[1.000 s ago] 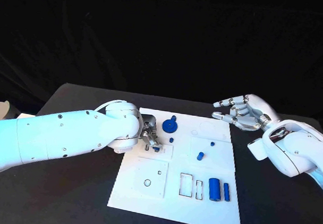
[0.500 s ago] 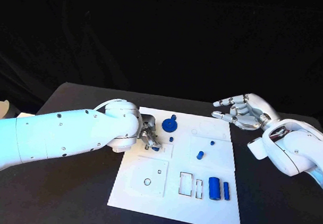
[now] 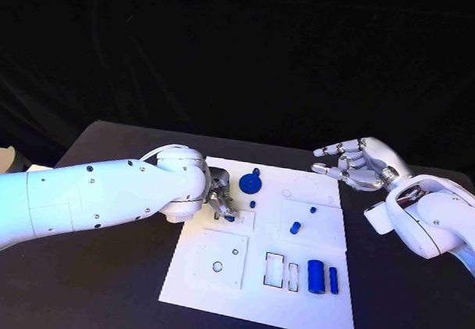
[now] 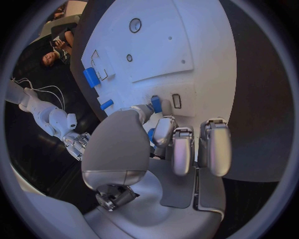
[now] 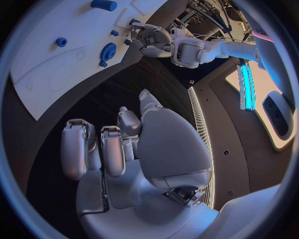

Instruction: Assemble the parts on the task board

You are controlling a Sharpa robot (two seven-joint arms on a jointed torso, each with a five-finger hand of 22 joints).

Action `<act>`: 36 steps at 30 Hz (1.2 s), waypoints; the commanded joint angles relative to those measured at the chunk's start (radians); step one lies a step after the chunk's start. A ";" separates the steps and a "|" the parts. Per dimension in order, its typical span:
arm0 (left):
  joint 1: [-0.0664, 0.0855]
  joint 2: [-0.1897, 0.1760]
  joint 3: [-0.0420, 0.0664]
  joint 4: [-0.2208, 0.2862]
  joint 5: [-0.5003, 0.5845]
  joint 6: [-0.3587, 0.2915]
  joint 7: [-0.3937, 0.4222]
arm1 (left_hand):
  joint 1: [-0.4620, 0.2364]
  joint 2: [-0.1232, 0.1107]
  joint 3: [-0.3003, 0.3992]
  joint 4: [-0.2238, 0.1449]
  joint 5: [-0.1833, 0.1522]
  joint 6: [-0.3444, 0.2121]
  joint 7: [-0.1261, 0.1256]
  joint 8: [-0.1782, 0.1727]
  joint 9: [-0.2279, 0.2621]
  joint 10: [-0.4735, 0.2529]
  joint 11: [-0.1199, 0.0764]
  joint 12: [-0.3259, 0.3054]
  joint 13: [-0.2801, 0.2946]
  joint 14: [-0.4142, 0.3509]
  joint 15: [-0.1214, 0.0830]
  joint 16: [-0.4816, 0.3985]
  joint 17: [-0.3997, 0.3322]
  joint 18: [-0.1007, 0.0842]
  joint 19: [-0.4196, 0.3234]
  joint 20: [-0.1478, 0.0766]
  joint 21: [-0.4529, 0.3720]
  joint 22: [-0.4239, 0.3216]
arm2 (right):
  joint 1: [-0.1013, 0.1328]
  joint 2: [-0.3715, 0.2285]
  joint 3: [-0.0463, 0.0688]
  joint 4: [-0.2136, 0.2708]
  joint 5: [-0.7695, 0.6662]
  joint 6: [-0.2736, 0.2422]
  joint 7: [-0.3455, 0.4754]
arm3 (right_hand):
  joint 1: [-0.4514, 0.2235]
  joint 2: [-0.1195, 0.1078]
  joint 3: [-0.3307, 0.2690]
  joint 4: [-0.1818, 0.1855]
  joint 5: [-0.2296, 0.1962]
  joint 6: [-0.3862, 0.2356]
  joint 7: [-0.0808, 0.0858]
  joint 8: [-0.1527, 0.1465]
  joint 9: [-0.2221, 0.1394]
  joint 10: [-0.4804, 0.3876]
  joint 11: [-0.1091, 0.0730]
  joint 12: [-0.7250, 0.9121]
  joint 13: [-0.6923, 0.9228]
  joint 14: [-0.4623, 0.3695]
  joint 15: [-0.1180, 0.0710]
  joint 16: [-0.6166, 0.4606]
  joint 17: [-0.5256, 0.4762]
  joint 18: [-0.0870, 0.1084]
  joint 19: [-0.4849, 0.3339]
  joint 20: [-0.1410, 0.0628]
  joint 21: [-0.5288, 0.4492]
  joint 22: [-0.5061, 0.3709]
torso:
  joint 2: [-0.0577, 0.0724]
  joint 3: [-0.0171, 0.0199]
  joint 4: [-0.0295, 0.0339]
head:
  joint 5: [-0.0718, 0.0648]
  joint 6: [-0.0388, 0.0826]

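Board (image 3: 292,307): white plate, centre of the head view, lying flat on the black table (image 3: 102,285) and running from lower centre up to mid-frame

Nearest part of the board, lower right quarter: large blue cylinder (image 3: 315,276) lying flat; thin blue bar (image 3: 333,280) just beside it on its right; two outlined rectangular slots (image 3: 281,272) just left of the cylinder

Lower left quarter: raised square panel (image 3: 222,262) bearing a small ring mark

Mid-board, right of centre: short blue peg (image 3: 295,228), tilted; smaller blue stud (image 3: 312,211) above it, apart

Upper part of the board: round blue disc (image 3: 250,185) with a small blue piece at its top edge; tiny blue pin (image 3: 251,205) just below the disc

Left hand (image 3: 219,200): at the board's left edge, mid-frame, fingers pointing down onto the board; in the left wrist view a small blue block (image 4: 156,104) sits between thumb and fingertip, just beside a rectangular slot (image 4: 177,101); state: pinching the block, other fingers (image 4: 214,147) bent side by side

Right hand (image 3: 354,165): upper right of the head view, raised off the table beyond the board's far right corner, well apart from every part; state: holding nothing, fingers loosely curved and separated; the right wrist view shows its fingers (image 5: 76,148) over bare table, with the board's edge beyond
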 commanded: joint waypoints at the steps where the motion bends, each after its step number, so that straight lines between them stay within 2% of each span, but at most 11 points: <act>1: -0.005 0.005 -0.004 -0.005 0.020 0.045 -0.045 | -0.037 -0.005 0.102 -0.105 -0.003 0.022 -0.019 0.007 0.003 0.007 -0.004 0.009 0.003 0.105 0.000 0.003 0.263 -0.012 0.033 0.003 0.006 0.111 | -0.001 0.001 0.000 0.001 -0.009 0.012 0.007 | 0.009 0.000 -0.002 -0.006 0.004 0.004 -0.002 0.005 0.001 -0.008 0.002 -0.005 -0.001 0.078 0.000 -0.005 0.169 0.014 -0.006 -0.001 -0.006 -0.001 | 0.000 0.0004 -0.0019 | 0.001 0.000; 6: -0.005 0.011 -0.004 -0.016 0.029 0.042 -0.045 | -0.102 -0.009 0.019 -0.069 -0.006 0.041 -0.025 0.007 0.010 0.010 -0.009 0.018 0.012 0.105 -0.004 0.003 0.263 -0.014 0.037 -0.001 0.011 0.121 | -0.001 0.000 0.000 0.003 -0.010 0.012 0.007 | 0.009 0.000 -0.002 -0.006 0.004 0.004 -0.002 0.005 0.001 -0.008 0.002 -0.005 -0.001 0.078 0.000 -0.005 0.169 0.014 -0.006 -0.001 -0.006 -0.001 | 0.000 0.0015 -0.0014 | 0.001 0.001; 10: -0.005 0.014 -0.004 -0.025 0.032 0.040 -0.045 | -0.121 0.003 -0.022 -0.055 -0.004 0.048 -0.027 0.002 0.013 0.014 -0.012 0.025 0.020 0.105 -0.007 0.003 0.263 -0.016 0.040 -0.004 0.015 0.128 | -0.001 -0.001 0.000 0.004 -0.010 0.011 0.006 | 0.009 0.000 -0.002 -0.006 0.004 0.004 -0.002 0.005 0.001 -0.008 0.002 -0.005 -0.001 0.078 0.000 -0.005 0.169 0.014 -0.006 -0.001 -0.006 -0.001 | 0.000 0.0015 -0.0017 | 0.000 0.001; 28: -0.004 0.029 -0.004 -0.053 0.038 0.039 -0.043 | -0.147 0.014 -0.102 -0.020 -0.001 0.074 -0.036 -0.006 0.023 0.034 -0.019 0.056 0.054 0.105 -0.012 0.003 0.263 -0.022 0.053 -0.009 0.030 0.156 | 0.000 -0.005 0.000 0.010 -0.014 0.016 0.003 | 0.010 0.002 -0.003 -0.007 0.005 0.004 -0.002 0.005 0.001 -0.009 0.002 -0.007 -0.003 0.078 0.000 -0.006 0.168 0.014 -0.007 -0.001 -0.007 -0.002 | 0.000 0.0001 -0.0004 | -0.003 0.001; 36: -0.004 0.031 -0.004 -0.062 0.039 0.047 -0.043 | -0.178 0.005 -0.166 0.013 -0.001 0.089 -0.038 -0.010 0.030 0.042 -0.021 0.066 0.065 0.105 -0.014 0.003 0.263 -0.025 0.059 -0.012 0.037 0.170 | 0.000 -0.006 0.000 0.013 -0.015 0.020 0.003 | 0.010 0.002 -0.004 -0.007 0.005 0.004 -0.002 0.005 0.001 -0.009 0.002 -0.007 -0.004 0.078 0.000 -0.006 0.169 0.014 -0.007 -0.001 -0.007 -0.002 | 0.000 0.0000 0.0006 | -0.003 0.002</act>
